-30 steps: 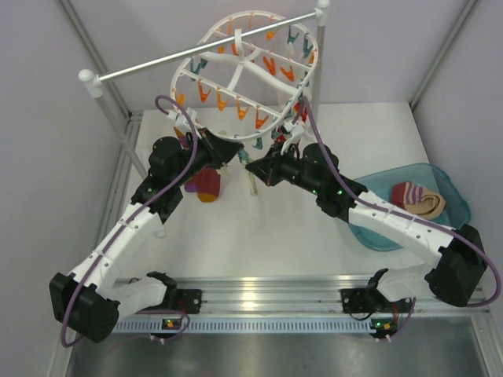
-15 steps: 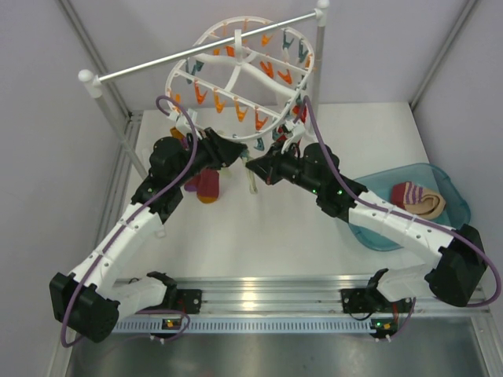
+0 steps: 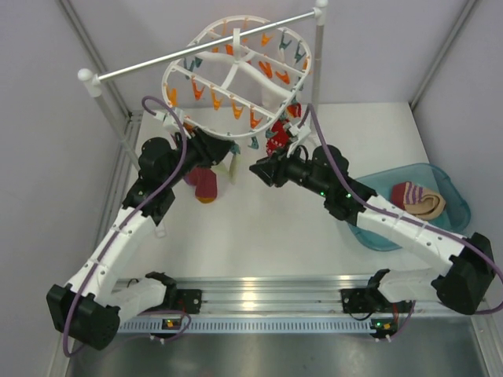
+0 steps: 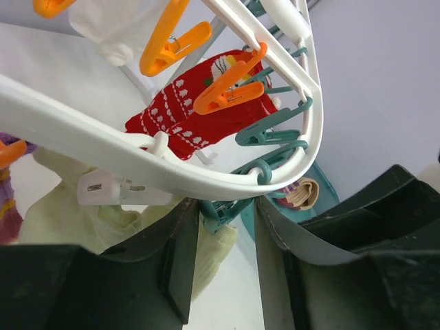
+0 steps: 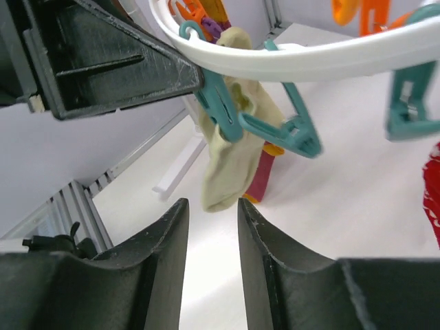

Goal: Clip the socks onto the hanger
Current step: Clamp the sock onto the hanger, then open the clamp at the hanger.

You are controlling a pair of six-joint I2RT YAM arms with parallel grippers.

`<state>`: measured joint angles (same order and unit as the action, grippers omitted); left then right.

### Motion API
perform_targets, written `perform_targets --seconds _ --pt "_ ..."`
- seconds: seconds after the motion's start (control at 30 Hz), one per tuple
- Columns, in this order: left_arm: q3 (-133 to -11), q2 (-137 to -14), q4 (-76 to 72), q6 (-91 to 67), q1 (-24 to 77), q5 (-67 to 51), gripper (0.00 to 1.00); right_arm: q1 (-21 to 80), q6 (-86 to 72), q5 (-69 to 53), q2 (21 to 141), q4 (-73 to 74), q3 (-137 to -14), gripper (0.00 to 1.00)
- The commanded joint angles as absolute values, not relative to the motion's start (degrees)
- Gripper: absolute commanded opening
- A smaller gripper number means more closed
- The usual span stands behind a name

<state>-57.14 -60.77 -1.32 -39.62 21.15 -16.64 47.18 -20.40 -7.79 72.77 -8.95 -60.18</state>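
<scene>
The white oval hanger point(image 3: 236, 69) with orange and teal clips hangs tilted from the rail. A pale cream sock point(image 3: 232, 166) hangs from a teal clip point(image 5: 220, 103) on its near rim point(image 5: 309, 62); no stripes show on it. My left gripper point(image 3: 222, 149) is open, with its jaws either side of that teal clip point(image 4: 218, 210) just under the rim point(image 4: 103, 137). My right gripper point(image 3: 258, 169) is open and empty, a little right of the hanging sock point(image 5: 230, 165). A second cream sock with a red-and-white striped part point(image 3: 420, 198) lies in the blue tub.
The blue tub point(image 3: 464, 208) sits at the right table edge. A red patterned sock point(image 3: 277, 140) and a maroon sock with orange ends point(image 3: 207, 186) hang on the hanger. The metal rail point(image 3: 196, 51) on white posts crosses the back. Walls close in on both sides.
The hanger has swung up and to the left, carrying the pale sock with it. My left arm followed it left. My right gripper has drawn back from the sock, which now hangs free of it.
</scene>
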Motion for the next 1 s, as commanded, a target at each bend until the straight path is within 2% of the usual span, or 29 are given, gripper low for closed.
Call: perform_targets --seconds 0.0,0.13,0.23,0.5,0.7,0.97 --pt "-57.22 -58.80 -2.20 -38.50 19.34 -16.79 0.41 45.45 -14.42 -8.96 66.02 -9.50 -57.85 0.34" --pt "-57.13 -58.89 -2.90 -38.67 18.20 -18.45 0.41 43.42 -7.23 -9.93 62.32 -10.88 -54.50 0.37" --pt "-57.13 -59.24 -3.25 -38.76 17.84 -19.59 0.42 42.10 -2.84 -13.00 62.31 -15.97 -52.56 0.43" --pt "-57.30 -60.03 -3.43 -39.55 17.40 -22.58 0.43 41.92 5.61 -19.07 70.13 -33.74 -49.83 0.53" --pt "-57.22 -59.85 -3.16 -39.73 16.96 -23.99 0.43 41.84 9.31 -20.13 75.67 -43.05 -50.10 0.54" --pt "-57.13 -60.03 -2.55 -39.99 16.09 -24.70 0.43 41.66 10.90 -19.69 81.20 -47.28 -53.08 0.54"
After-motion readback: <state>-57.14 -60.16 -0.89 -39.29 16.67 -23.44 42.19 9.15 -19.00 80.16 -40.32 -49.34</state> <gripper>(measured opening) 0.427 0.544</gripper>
